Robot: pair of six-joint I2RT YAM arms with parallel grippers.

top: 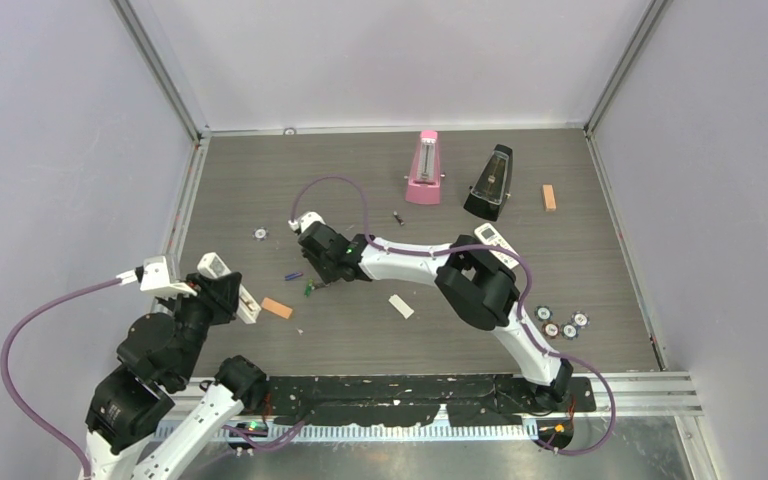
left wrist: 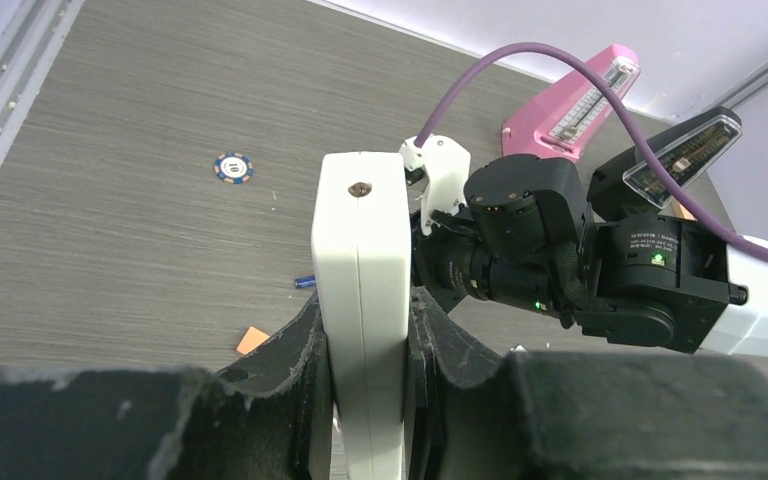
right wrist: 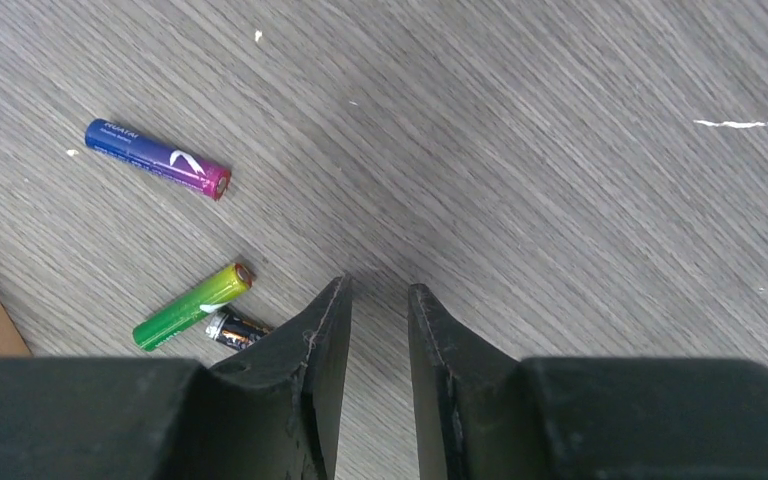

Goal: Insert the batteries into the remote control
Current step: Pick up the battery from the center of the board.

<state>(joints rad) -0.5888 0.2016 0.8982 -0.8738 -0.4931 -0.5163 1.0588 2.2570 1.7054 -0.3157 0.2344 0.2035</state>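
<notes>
My left gripper (left wrist: pixel 365 335) is shut on the slim white remote control (left wrist: pixel 360 250), held on edge with its long end sticking out past the fingers; from above, the remote control (top: pixel 228 285) sits at the left front. Besides a dark battery near the pink metronome, three more lie on the table: a blue-purple one (right wrist: pixel 157 158), a green one (right wrist: pixel 192 305) and a dark one (right wrist: pixel 237 328) partly hidden behind my right gripper's left finger. The right gripper (right wrist: pixel 378 292) hovers low just right of them, jaws narrowly open with only bare table between. Its place over the table middle shows from above (top: pixel 315 283).
A pink metronome (top: pixel 423 170) and a black metronome (top: pixel 490 183) stand at the back, with an orange block (top: pixel 549 197) to their right. A broader white remote (top: pixel 493 240), poker chips (top: pixel 560 322), an orange tile (top: pixel 276 308) and a white piece (top: pixel 401 306) lie around.
</notes>
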